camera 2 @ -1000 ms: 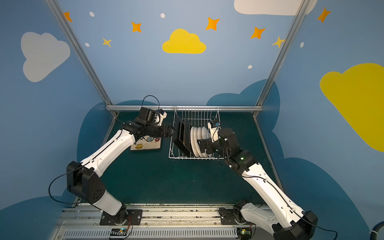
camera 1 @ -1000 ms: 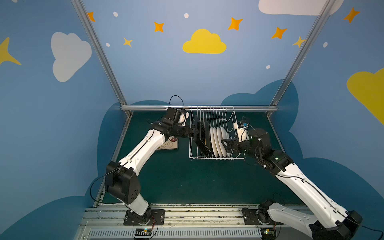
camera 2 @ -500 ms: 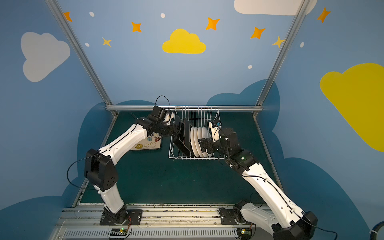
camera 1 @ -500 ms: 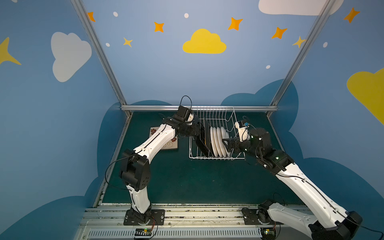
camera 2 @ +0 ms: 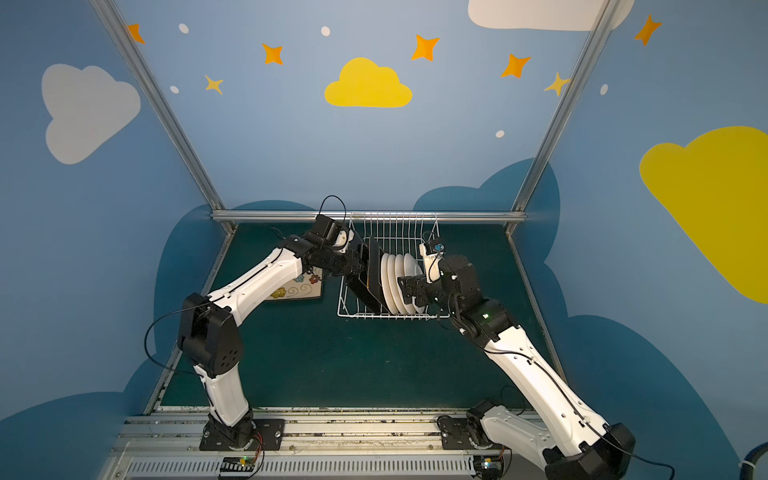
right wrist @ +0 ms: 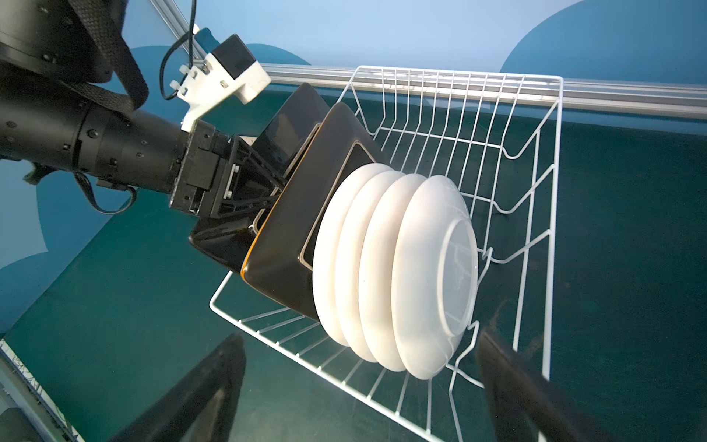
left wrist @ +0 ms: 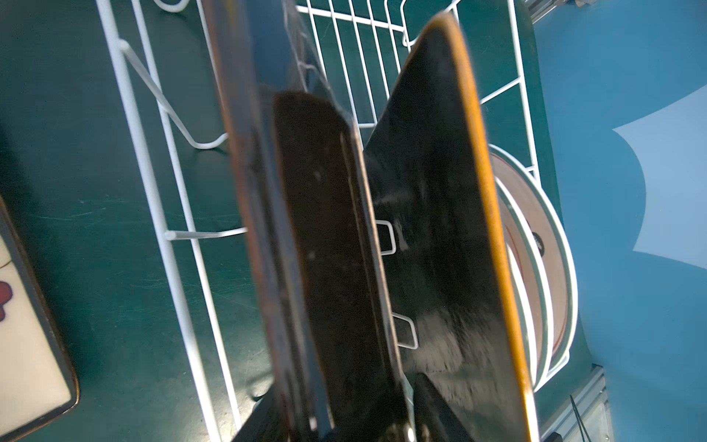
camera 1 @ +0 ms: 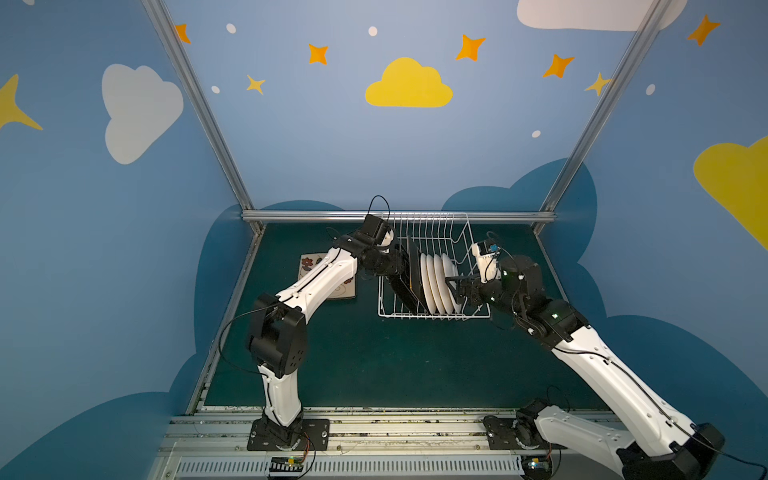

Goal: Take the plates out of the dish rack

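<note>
Near the table (camera 1: pixel 395 365)'s left edge, toward the back, we see one square plate (camera 2: pixel 297 289) lying flat, patterned face up. We count that one as unloaded. Just right of it the left gripper (right wrist: pixel 273 186) reaches into the left end of the dish rack (camera 1: pixel 432 316), which sits at the middle of the back edge. It straddles the upper rim of the outermost of the black-backed square plates (right wrist: pixel 302 214). The left wrist view shows one finger (left wrist: pixel 329 248) in the gap between two of them. We cannot tell whether the jaws clamp the rim or merely bracket it. These squares stand on edge, leaning, corner-up; how many are in the rack is hard to read. Next rightward, just beside the last square, four round white plates (camera 1: pixel 436 282) stand on edge in a tight row, undersides facing right. At the rack's right end the right gripper (camera 1: pixel 454 287) hovers near the last round plate, jaws spread wide, holding nothing.

Key relation for the next move, as we judge it: the row runs left to right and each plate's flat plane lies across that row. The targeted square sits edge-on right at the left gripper. The left arm is nearer the squares and the right arm nearer the rounds. The pull likely goes up and left, toward the plate on the table, clear of the tines.
</note>
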Motion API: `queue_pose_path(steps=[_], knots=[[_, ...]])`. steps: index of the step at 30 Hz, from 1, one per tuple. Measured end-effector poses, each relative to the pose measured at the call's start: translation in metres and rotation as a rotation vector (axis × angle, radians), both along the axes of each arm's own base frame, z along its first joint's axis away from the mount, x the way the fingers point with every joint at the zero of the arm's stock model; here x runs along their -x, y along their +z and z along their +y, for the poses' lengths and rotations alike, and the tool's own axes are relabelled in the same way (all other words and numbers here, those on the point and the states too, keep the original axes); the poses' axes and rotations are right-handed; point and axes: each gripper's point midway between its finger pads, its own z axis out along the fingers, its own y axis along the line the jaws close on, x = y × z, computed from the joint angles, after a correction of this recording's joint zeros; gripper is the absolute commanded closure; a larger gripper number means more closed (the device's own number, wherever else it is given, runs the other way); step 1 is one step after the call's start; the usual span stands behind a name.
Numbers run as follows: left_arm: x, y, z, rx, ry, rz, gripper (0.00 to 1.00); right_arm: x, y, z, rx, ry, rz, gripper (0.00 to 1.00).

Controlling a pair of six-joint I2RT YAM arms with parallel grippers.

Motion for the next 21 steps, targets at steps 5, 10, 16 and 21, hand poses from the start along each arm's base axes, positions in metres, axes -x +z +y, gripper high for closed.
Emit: queue_pose_path(steps=[5,10,16,21], knots=[[0.0004,0.0031,-0.0038,0.004,0.002,-0.005,0.65,-0.0001,0.0006,-0.0016,-0.009,-0.01,0.004,0.06],[-0.0006,0.0047,-0.0066,-0.007,0.006,-0.008,0.69,0.0007,0.0028,-0.0026,-0.015,-0.012,0.0,0.06],[-0.001,0.0051,-0.0079,0.028,0.072,0.034,0.76,0.0009,0.0031,-0.0025,-0.016,-0.012,0.0,0.06],[-0.0001,0.0055,-0.0094,0.055,0.108,0.064,0.78,0.0012,0.0039,-0.0029,-0.02,-0.013,-0.001,0.06]])
